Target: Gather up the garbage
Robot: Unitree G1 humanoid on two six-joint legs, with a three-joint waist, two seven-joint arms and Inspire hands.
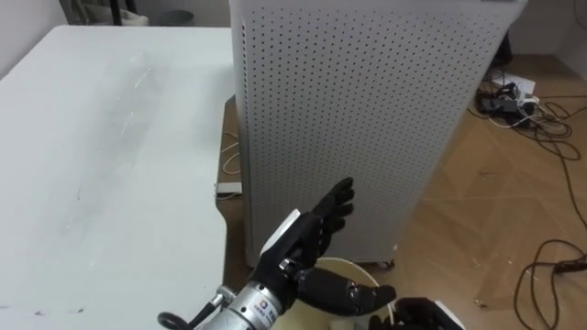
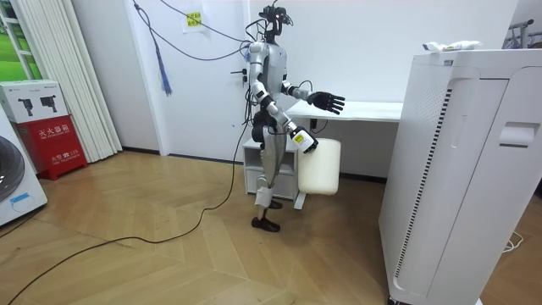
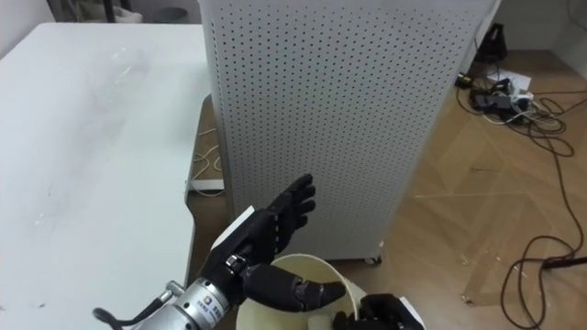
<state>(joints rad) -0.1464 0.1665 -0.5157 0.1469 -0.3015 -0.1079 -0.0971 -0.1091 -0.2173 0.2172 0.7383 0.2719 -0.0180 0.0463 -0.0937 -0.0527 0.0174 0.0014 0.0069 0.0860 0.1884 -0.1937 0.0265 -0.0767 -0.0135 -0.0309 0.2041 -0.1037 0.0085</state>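
**Tall cabinet blocking the way ahead**

The robot is standing beside the white table (image 1: 92,137), facing a tall perforated cabinet (image 1: 367,110). Its left hand (image 1: 307,240) is reaching forward, fingers straight and spread. Its right hand (image 1: 408,316) is gripping the cream bin (image 2: 320,169) by the rim. Crumpled white scraps (image 2: 449,46) are lying on the cabinet's top.

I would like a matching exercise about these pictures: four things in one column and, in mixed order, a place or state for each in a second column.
Things:
1. table
2. cabinet
3. left hand
4. bin

Place or state:
A. cream, held by the right hand
B. open, fingers straight
C. perforated wall, in the middle of the eye views
D. white top, at the robot's left

Pairs: 1-D, 2-C, 3-B, 4-A
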